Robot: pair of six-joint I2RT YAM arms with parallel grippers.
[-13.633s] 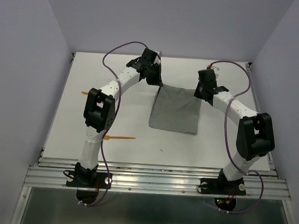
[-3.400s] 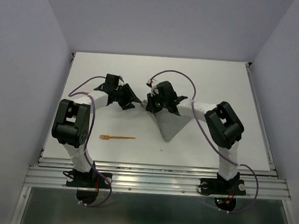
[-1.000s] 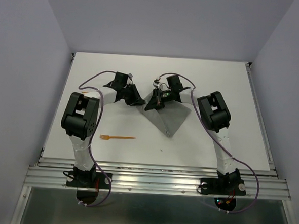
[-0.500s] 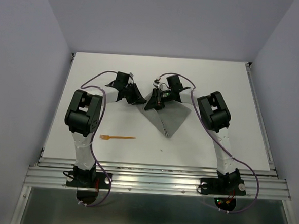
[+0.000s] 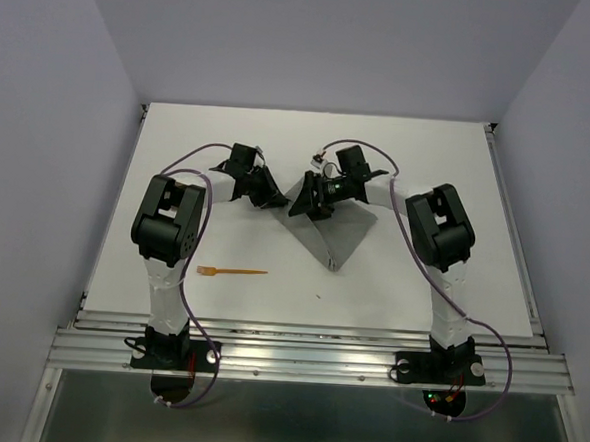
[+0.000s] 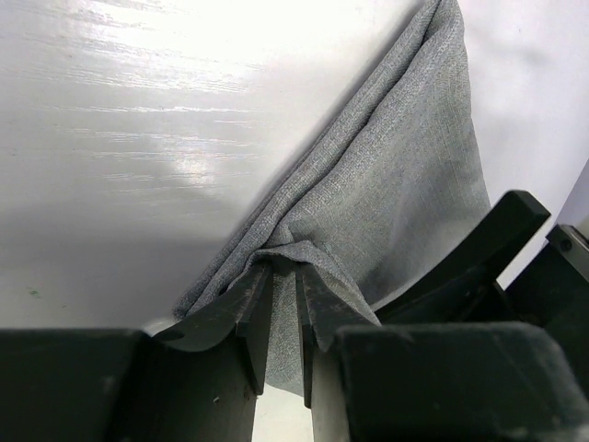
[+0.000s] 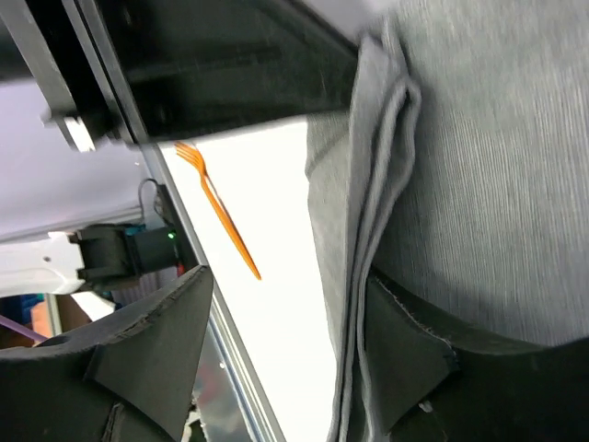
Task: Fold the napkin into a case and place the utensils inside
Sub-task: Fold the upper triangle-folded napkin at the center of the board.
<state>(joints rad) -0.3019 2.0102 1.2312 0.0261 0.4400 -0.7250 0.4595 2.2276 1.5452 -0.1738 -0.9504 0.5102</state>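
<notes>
While pinched in the left tool [image 6: 281, 276], napkin [image 5: 339, 232] a folded rectangle, tip nearward; right tool [image 7: 285, 322] wide apart, empty.

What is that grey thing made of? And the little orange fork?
The napkin looks like soft woven cloth with a matte finish: fine threads show, and it bunches into folds. The fork is probably thin plastic: it is evenly bright orange, smooth and very slim.

You have a plain mid-grey soft cloth napkin [image 5: 336, 234], unpatterned; at its eight o'clock, a slim orange plastic fork [image 5: 234, 271] on the white flat tabletop [image 5: 421, 289].
</notes>
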